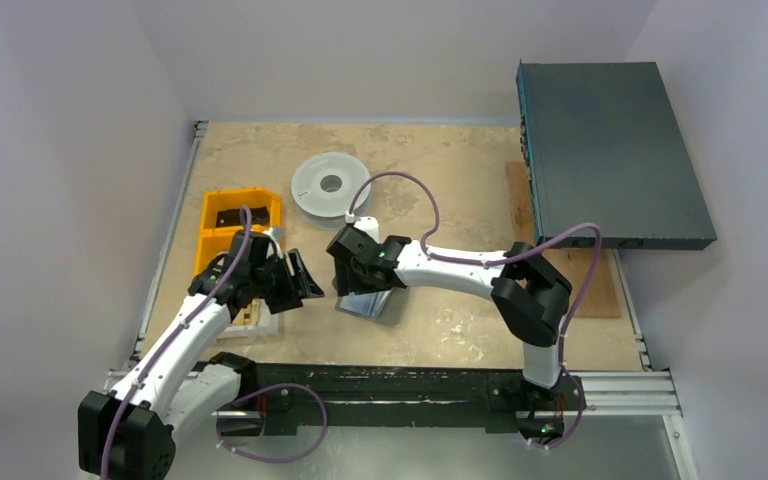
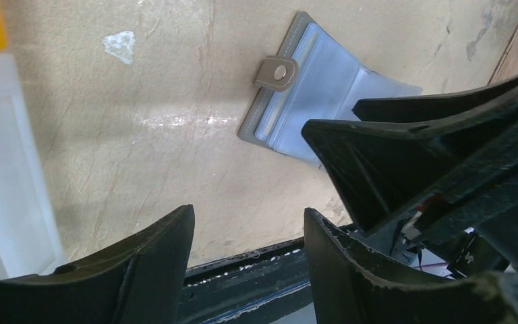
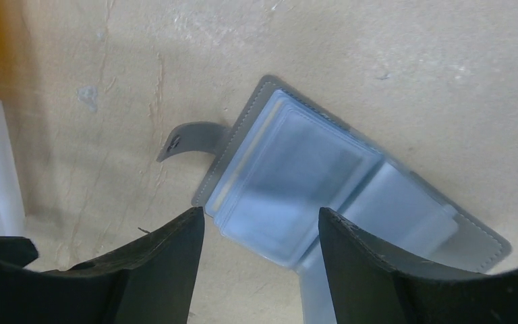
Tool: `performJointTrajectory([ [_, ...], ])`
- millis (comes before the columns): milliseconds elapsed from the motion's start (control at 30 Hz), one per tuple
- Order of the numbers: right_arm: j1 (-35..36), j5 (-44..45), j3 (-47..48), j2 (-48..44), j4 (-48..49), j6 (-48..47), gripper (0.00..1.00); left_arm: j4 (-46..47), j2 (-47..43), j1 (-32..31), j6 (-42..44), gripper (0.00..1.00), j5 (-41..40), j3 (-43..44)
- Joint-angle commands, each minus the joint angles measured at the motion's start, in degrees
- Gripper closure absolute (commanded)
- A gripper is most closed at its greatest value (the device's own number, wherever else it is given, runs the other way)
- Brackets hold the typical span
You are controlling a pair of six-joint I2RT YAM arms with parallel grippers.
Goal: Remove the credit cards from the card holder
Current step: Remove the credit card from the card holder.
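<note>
On the tan worktop [image 1: 440, 170] we found the card holder [image 3: 324, 189] lying open and flat near the front edge. Its clear sleeves [image 3: 283, 162] faced up, and its long axis ran diagonally across the right wrist view. The right gripper [image 3: 262, 223] hung directly over it, jaws apart, with the near corner of the sleeve stack in the gap between them. The left gripper [image 2: 249, 219], jaws also apart, stood just beside, with the holder ahead and to its right. We judged the right arm the nearer. The snap tab [image 3: 182, 138] curled off one outer edge.
</note>
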Motion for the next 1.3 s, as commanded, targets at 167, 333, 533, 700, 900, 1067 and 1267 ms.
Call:
performJointTrajectory([
  [167, 0.94, 5.01, 0.7, -1.39, -3.06, 4.7, 0.4, 7.76, 2.47, -0.16, 1.07, 0.41, 4.63, -2.46],
  [333, 1.15, 4.73, -0.67, 1.02, -1.22, 5.31, 0.47, 7.22, 2.92, -0.16, 1.4, 0.42, 4.28, -2.16],
  [533, 1.15, 2.92, -4.98, 0.68, 2.92, 6.4, 0.49, 6.53, 3.58, -0.16, 2.12, 0.42, 4.82, -2.15],
  [700, 1.15, -0.24, -9.34, -0.21, 6.56, 5.1, 0.57, 7.36, 4.77, -0.67, 1.87, 0.42, 5.23, -2.48],
  [900, 0.65, -2.98, -14.68, -3.12, 12.59, 0.04, 0.88, 9.41, 6.71, -3.04, 0.11, 0.44, 5.28, -2.85],
  [1067, -0.99, -8.19, -21.56, -7.35, 20.83, -5.55, 0.98, 12.2, 8.75, -7.58, -4.32, 0.49, 3.99, -1.27],
  [1267, -2.63, -12.43, -26.43, -12.54, 25.8, -12.03, 1.0, 13.6, 15.44, -12.52, -7.41, 0.62, -0.41, 2.97],
])
